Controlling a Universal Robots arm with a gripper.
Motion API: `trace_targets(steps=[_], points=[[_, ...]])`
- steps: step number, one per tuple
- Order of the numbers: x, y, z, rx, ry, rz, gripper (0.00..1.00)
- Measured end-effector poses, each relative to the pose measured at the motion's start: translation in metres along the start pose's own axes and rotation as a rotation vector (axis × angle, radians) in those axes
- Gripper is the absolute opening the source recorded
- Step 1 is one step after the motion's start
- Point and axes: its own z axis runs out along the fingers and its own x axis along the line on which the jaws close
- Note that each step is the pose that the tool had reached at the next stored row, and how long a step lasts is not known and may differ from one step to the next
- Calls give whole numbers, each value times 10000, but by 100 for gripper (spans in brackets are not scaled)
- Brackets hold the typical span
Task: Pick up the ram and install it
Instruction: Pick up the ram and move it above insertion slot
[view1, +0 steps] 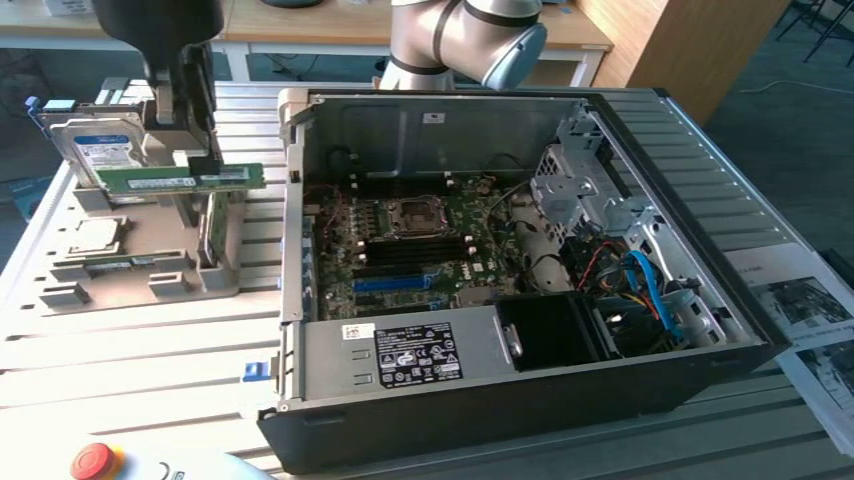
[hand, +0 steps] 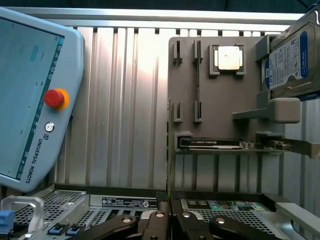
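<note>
The ram (view1: 180, 178) is a long green stick, held level in the air above the grey parts holder (view1: 134, 272) at the exterior view's left. My gripper (view1: 200, 165) comes down from above and is shut on its upper edge. In the wrist view the ram (hand: 170, 150) shows edge-on as a thin dark line rising from between my closed fingers (hand: 156, 220). The open computer case (view1: 747, 345) lies to the exterior view's right of the ram, its green motherboard (view1: 461, 215) and blue slot (view1: 400, 283) exposed.
A silver hard drive with a blue label (view1: 100, 140) (hand: 290, 57) stands in the holder just behind the ram. A square processor chip (view1: 91, 235) (hand: 227, 57) and a black card (hand: 215, 143) also sit in the holder. A teach pendant (hand: 30, 95) lies on the slatted table. Papers (view1: 814, 310) lie at the exterior view's right.
</note>
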Motion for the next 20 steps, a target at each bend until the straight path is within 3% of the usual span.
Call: trace_targets(steps=[20], points=[[43, -441, -12, -6, 0, -1, 12]])
